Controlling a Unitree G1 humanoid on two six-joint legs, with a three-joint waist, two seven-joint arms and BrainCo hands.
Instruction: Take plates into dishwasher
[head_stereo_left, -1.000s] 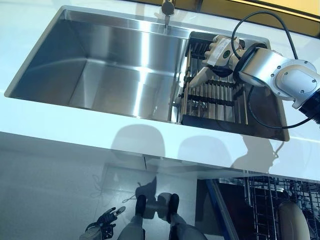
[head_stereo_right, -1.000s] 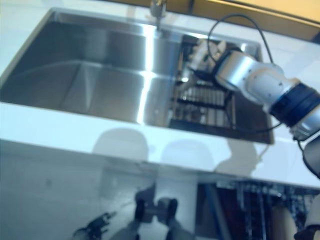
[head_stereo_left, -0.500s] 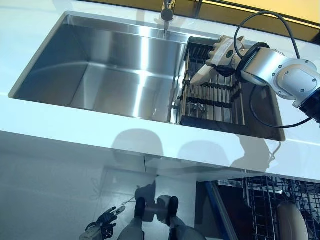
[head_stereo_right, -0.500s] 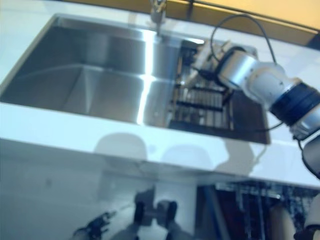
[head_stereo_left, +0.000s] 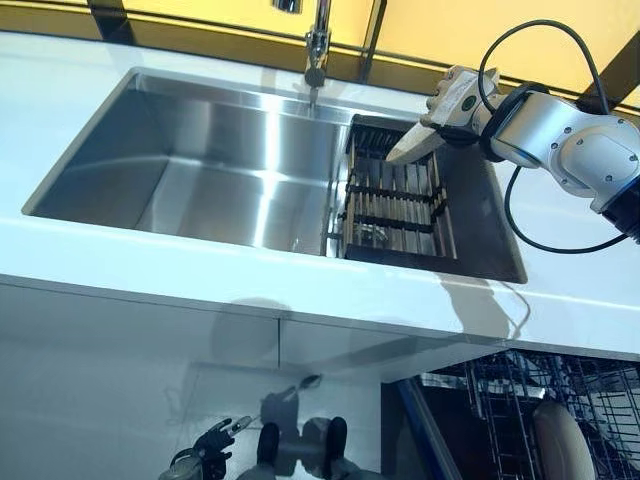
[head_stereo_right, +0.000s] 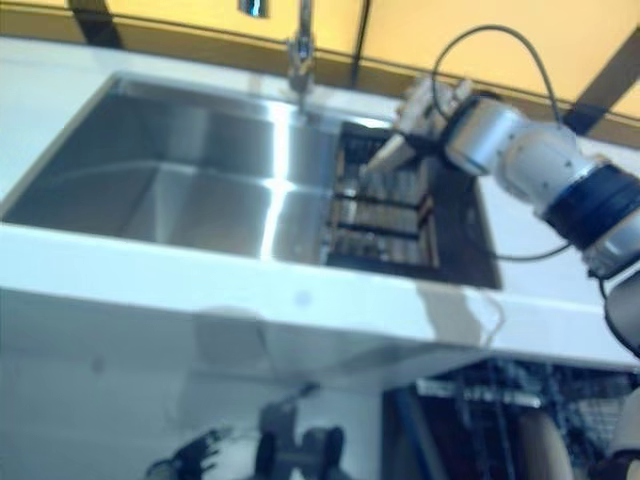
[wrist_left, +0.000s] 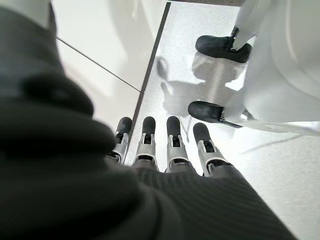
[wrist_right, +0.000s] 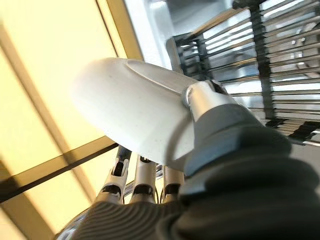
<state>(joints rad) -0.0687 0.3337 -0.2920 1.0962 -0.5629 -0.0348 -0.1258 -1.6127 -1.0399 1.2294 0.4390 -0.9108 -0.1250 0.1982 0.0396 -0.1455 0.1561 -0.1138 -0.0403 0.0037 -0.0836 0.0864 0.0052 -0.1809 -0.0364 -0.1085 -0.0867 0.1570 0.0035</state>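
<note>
A cream plate (head_stereo_left: 413, 146) hangs tilted over the far end of the black dish rack (head_stereo_left: 395, 205) in the right part of the sink. My right hand (head_stereo_left: 461, 96) is shut on the plate's rim. In the right wrist view the thumb (wrist_right: 210, 107) presses on the plate (wrist_right: 132, 107) and the fingers (wrist_right: 142, 180) lie behind it. At the lower right the dishwasher's wire rack (head_stereo_left: 510, 395) stands pulled out, with another plate (head_stereo_left: 560, 445) upright in it. My left hand (head_stereo_left: 207, 455) hangs low near the floor, its fingers (wrist_left: 172, 142) straight and holding nothing.
The steel sink (head_stereo_left: 200, 170) is sunk into the white counter (head_stereo_left: 150, 270), with a faucet (head_stereo_left: 318, 50) at its far edge. A yellow wall runs behind the counter. White cabinet fronts (head_stereo_left: 120, 350) stand below it, left of the dishwasher.
My right hand has lifted the plate up from the dish rack's slots to above the rack's far end. The camera has tilted, so the whole scene sits lower. The left hand has not moved.
</note>
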